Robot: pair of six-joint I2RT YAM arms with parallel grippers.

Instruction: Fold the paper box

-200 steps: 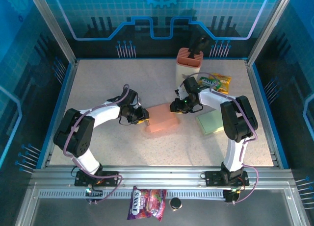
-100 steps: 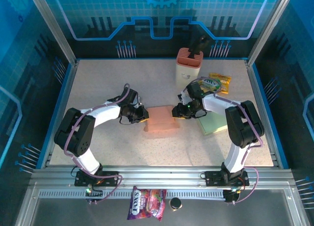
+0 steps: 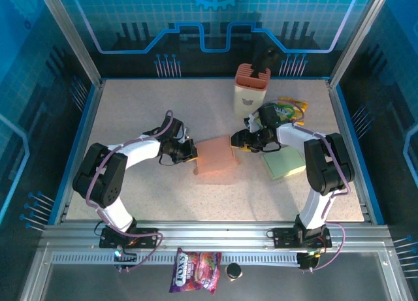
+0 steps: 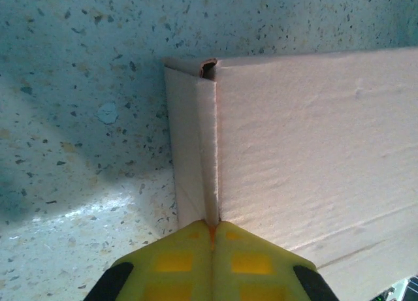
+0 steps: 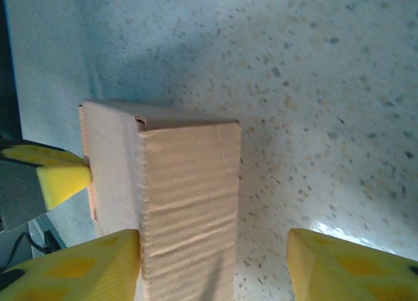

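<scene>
Here, the left claw (image 4: 212, 230) is fully closed. Its yellow pads (image 4: 163, 262) are pressed together on a thin corner flap of the pink paper box (image 4: 307, 138). The rest of the box runs out ahead of that claw and off to one side, lying on the speckled table (image 4: 78, 72).

The right claw (image 5: 212, 249) stands open with its pads well apart and grips nothing. The opposite end of the box lies between its fingers, close against one pad, though I cannot tell whether they touch. Bare table separates the box from the other pad.

The main risk, as I judge it, lies in the left claw's narrow pinch. The flap is thin cardboard held at one corner, so any pull or twist there could tear it, crease it off the fold line or let it slip free. With nothing clamped on the right, the box could also pivot about that single hold and slide across the table. If the right claw closes from this off-centre stance, one pad would push first and could shove or dent the wall.
</scene>
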